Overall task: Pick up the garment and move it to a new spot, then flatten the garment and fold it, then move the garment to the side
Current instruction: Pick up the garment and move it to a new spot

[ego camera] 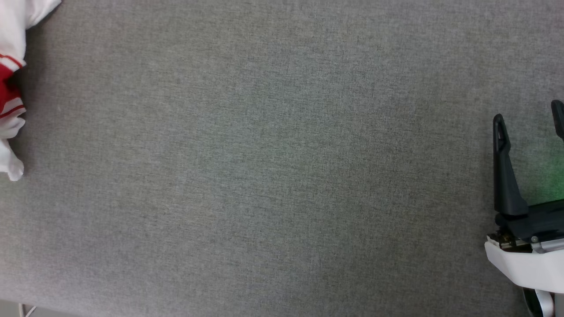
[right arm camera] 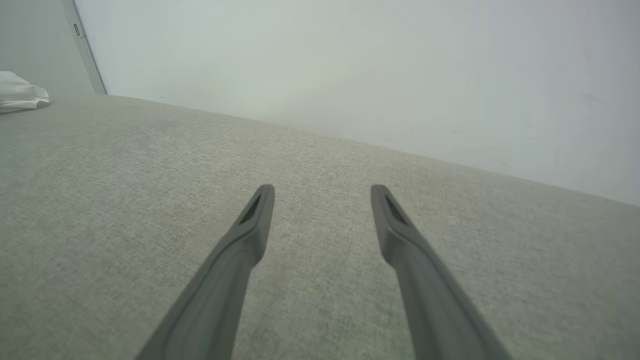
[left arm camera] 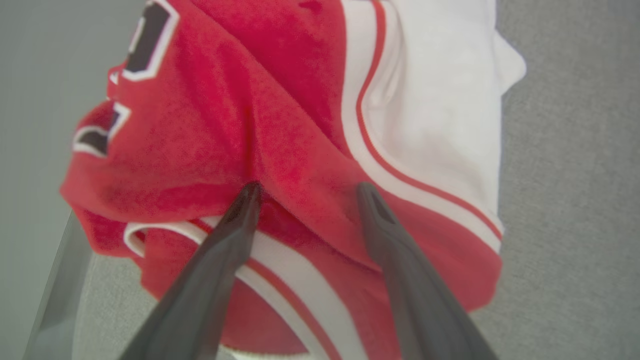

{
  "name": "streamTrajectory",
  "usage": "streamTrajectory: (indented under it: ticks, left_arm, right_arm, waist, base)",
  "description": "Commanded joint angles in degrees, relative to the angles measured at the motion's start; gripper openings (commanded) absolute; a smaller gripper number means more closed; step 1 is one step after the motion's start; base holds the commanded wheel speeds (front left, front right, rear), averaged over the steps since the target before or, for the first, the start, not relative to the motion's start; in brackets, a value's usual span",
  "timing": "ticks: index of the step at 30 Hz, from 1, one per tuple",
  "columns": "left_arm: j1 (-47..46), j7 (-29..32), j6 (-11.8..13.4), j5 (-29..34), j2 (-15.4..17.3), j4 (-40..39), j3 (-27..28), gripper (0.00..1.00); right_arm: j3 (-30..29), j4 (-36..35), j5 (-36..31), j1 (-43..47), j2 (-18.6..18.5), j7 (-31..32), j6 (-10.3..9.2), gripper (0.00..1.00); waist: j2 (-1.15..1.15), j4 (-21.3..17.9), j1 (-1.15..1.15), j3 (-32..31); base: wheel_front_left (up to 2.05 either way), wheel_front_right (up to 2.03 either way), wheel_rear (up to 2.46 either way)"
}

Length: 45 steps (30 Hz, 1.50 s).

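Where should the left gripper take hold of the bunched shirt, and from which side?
Pinch the raised red ridge of the garment, probably straight ahead along the fingers. The open left gripper straddles that fold, which stands up from the crumpled cloth, so closing there should catch a thick bite.

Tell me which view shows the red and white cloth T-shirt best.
Left wrist view: the red cloth T-shirt with white sleeves is close, its striped trim and black print visible beyond the open left hand. Head view catches its edge at far left; right wrist view, a distant white scrap.
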Motion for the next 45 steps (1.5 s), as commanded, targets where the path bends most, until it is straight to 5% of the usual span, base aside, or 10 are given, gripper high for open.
streamTrajectory:
  ticks: [1,13,14,15,31,45]
  left_arm:
    - [1.1,1.1,0.0,-0.4,-0.1,0.6,-0.5,1.0]
    - [4.0,3.8,0.0,-1.0,-6.1,7.1,-5.6,1.0]
    - [3.9,3.3,0.0,-0.7,-5.9,7.1,-6.1,0.38]
    - [3.7,3.0,0.0,-0.8,-5.7,7.1,-6.5,0.0]
    - [-6.0,-3.5,0.0,-0.2,4.6,-6.0,-17.3,0.0]
    - [-16.7,1.3,0.0,1.7,3.4,-19.6,-28.7,0.0]
  right_arm:
    - [-0.1,-0.3,-0.2,-0.7,-0.3,-0.1,-0.01,1.0]
    - [0.2,-0.5,-0.7,-1.1,-0.8,-0.1,-0.01,1.0]
    - [0.2,-0.5,-0.7,-1.2,-0.8,-0.1,-0.01,1.0]
    - [0.3,-0.5,-0.7,-1.3,-0.7,-0.1,-0.01,1.0]
    - [1.8,2.7,0.9,-1.0,2.7,-0.1,-0.01,1.0]
    - [1.8,5.6,3.0,2.1,5.9,-0.1,-0.01,1.0]
  waist:
    - [0.0,-0.2,-0.01,0.6]
    - [0.0,-0.5,-0.01,2.3]
    - [0.0,-0.5,-0.01,2.2]
    - [0.0,-0.5,-0.01,1.9]
    - [0.0,-0.9,-0.01,-9.3]
    - [0.0,-6.9,-0.01,-20.8]
  base:
    - [0.0,0.0,0.0]
    - [0.0,0.0,0.0]
    - [0.0,0.0,0.0]
    - [0.0,0.0,0.0]
    - [0.0,0.0,0.0]
    - [0.0,0.0,0.0]
